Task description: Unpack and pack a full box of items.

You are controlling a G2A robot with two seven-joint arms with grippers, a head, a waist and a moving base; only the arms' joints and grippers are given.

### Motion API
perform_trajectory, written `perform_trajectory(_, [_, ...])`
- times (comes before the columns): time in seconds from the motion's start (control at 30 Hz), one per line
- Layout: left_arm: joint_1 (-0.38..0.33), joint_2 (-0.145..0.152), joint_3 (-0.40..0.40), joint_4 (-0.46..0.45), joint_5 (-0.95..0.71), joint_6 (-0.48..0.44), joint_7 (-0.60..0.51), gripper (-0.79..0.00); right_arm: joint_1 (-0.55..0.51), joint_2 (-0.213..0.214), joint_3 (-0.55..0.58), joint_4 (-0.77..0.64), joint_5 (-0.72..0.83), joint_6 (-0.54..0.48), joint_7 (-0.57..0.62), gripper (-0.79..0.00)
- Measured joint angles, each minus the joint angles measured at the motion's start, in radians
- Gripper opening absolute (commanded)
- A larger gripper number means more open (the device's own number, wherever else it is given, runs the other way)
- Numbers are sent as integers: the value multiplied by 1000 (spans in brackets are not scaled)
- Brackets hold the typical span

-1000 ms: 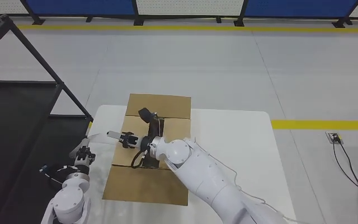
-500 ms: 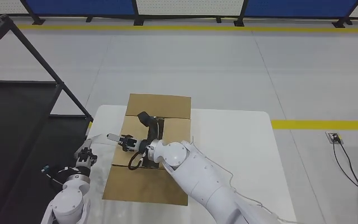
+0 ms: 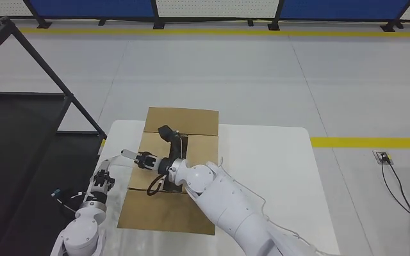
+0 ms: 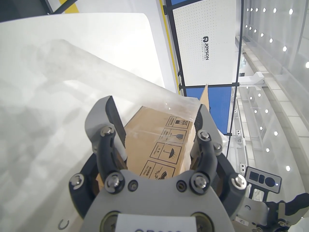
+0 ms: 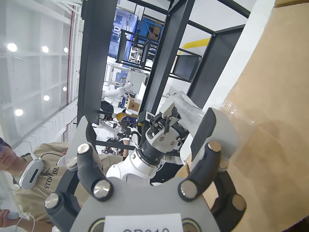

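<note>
Cardboard box (image 3: 182, 120) stands flaps-open on the white table (image 3: 269, 166) in the top view, with the right gripper (image 3: 142, 158) at its left wall, the left gripper (image 3: 103, 175) near, and clear plastic film (image 3: 118, 155) between them. The left wrist view adds handling symbols on the box wall under that film; its jaws are spread, gripping nothing. The right wrist view shows its jaws wide apart, one finger (image 5: 207, 131) beside the taped wall.

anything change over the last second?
The left gripper drifted slightly toward the cardboard box. The right arm swung its elbow a little toward the left arm. Nothing was visibly grabbed or released. The right gripper, box and plastic bag stayed put.
</note>
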Motion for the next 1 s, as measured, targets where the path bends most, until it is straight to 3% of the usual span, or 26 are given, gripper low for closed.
perform_trajectory(0.27, [1,-2,-6,1,0,-1,0,-126,0,-12,19,30,5,64,40,0])
perform_trajectory(1.0, [-1,0,-32,7,7,-18,-45,-111,-3,-16,74,56,-4,83,68,0])
